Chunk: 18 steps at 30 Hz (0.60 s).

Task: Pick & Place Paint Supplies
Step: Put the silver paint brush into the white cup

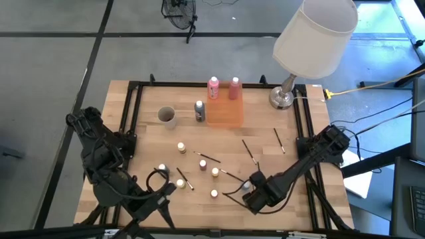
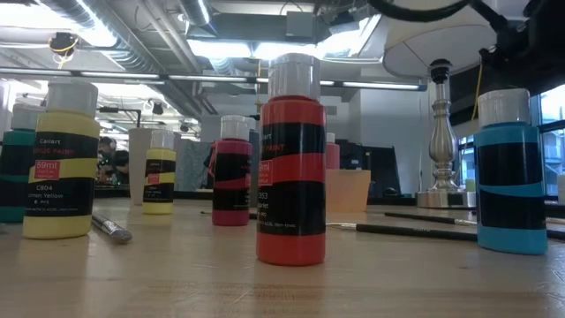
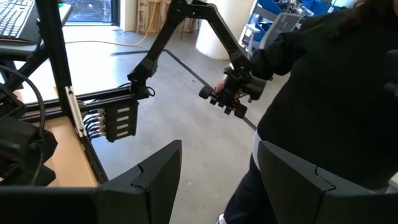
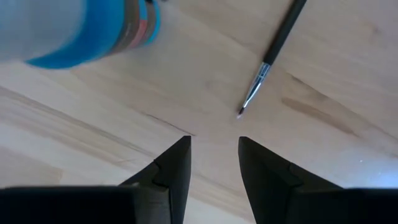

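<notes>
The right gripper (image 4: 213, 155), fingers spread and empty, hangs beside the blue paint bottle (image 4: 74, 28); it should slide around it before squeezing.

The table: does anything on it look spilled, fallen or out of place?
Nothing looks spilled or damaged. The small paint bottles stand upright, and thin brushes lie scattered flat between them. Only the tilted lamp at the far right corner seems odd among paint supplies.

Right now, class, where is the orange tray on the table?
In the high view, the orange tray sits at the table's far middle, with two pink bottles in its far end and a dark bottle at its left edge.
</notes>
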Each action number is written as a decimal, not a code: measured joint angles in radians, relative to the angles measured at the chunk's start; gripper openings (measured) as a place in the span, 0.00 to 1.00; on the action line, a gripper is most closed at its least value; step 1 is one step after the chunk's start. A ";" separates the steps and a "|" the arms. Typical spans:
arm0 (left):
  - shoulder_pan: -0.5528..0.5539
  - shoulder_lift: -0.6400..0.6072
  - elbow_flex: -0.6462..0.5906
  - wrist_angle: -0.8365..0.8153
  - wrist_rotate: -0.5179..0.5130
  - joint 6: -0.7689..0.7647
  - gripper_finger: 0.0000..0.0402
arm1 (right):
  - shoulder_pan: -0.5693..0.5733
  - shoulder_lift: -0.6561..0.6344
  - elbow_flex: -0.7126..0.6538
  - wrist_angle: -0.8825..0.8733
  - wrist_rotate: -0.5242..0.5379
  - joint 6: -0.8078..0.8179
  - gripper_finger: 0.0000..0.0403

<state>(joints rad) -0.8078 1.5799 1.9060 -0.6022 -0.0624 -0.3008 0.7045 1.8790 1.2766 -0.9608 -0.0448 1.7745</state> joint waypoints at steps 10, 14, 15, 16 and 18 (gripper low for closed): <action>0.000 0.000 0.000 0.000 -0.001 0.000 0.52 | -0.011 0.021 0.000 0.000 -0.033 -0.007 0.34; 0.000 0.000 0.000 0.000 -0.001 0.000 0.52 | -0.007 0.045 0.000 0.011 -0.043 -0.023 0.34; 0.000 0.000 0.000 0.000 -0.002 0.000 0.52 | -0.007 0.047 0.000 0.012 -0.040 -0.029 0.34; 0.000 0.000 0.000 0.000 -0.005 0.000 0.52 | -0.007 0.049 0.000 0.013 -0.037 -0.033 0.34; 0.000 0.000 0.000 0.000 -0.011 0.000 0.52 | -0.010 0.051 0.000 0.011 -0.034 -0.036 0.34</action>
<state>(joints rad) -0.8074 1.5802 1.9064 -0.6018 -0.0734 -0.3008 0.6947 1.9297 1.2770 -0.9497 -0.0788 1.7386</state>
